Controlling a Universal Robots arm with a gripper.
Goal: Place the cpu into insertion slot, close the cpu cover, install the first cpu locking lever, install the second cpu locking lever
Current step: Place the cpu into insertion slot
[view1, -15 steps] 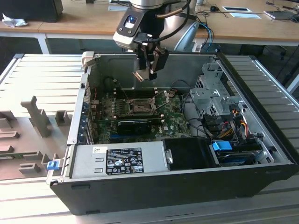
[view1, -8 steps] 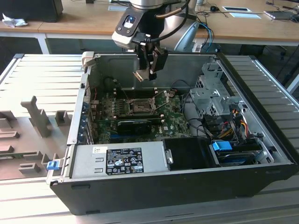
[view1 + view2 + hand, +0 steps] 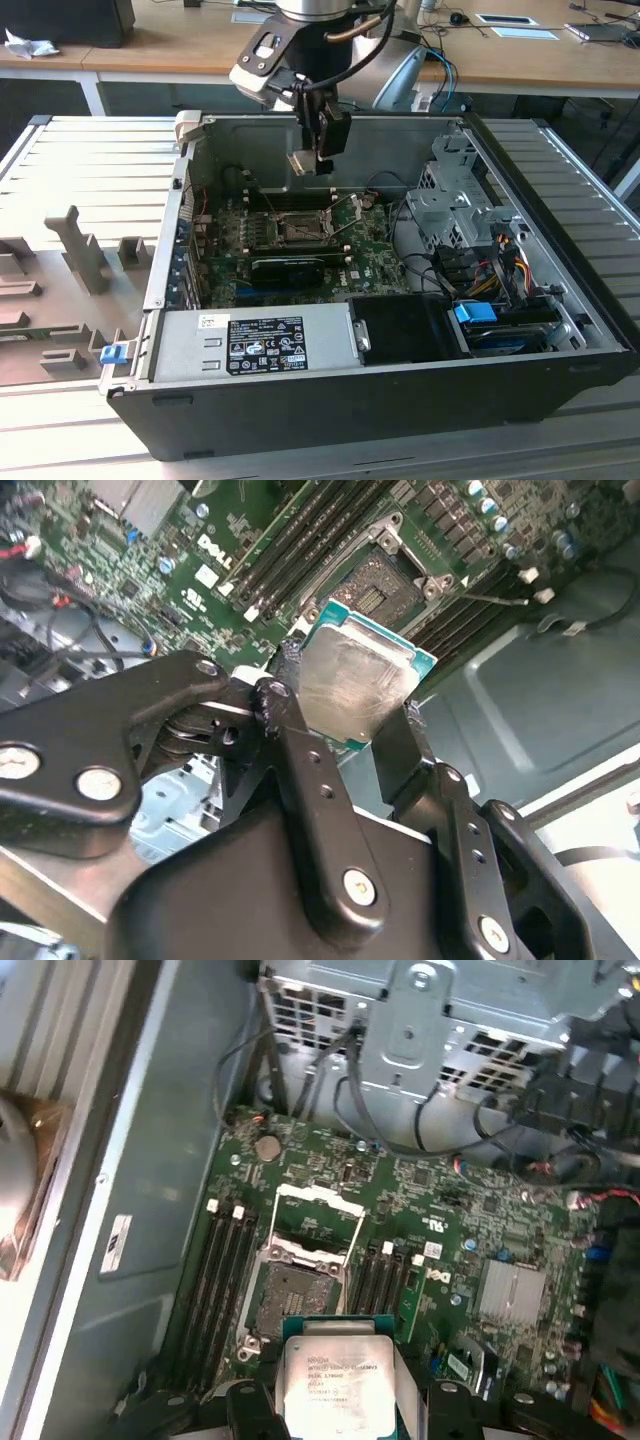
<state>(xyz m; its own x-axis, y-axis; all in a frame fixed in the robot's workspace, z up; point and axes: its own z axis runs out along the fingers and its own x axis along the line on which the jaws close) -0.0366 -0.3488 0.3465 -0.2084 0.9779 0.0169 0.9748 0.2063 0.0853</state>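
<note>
Silvery cpu [image 3: 355, 680]: held in the air over the motherboard and clear of it, metal face toward the cameras in both wrist views, with a teal-green edge showing around the face.
Claw [image 3: 318, 150]: clamped on the cpu, with one black finger [image 3: 300, 755] pressed to each of two opposite edges; it hangs in the upper middle of the exterior view, above the open case.
Insertion slot [image 3: 298, 1290]: dark square socket with a metal rim, bare, set flat in the motherboard between two banks of memory slots [image 3: 225, 1270]; the cpu is apart from it, not seated.
Cpu cover [image 3: 318, 1198]: swung up and open, so the socket beneath is exposed; through its window the green board shows.
Motherboard [image 3: 450, 1220]: green, lying on the floor of the case.
Case [image 3: 400, 400]: black tower on its side with the side panel off, in the centre of the exterior view; a grey power supply [image 3: 260, 340] runs along its near edge.
Drive cage [image 3: 440, 1030]: perforated grey metal, beside the motherboard, with cables trailing from it.
Desk [image 3: 80, 150]: ribbed grey metal, carrying the case.
</note>
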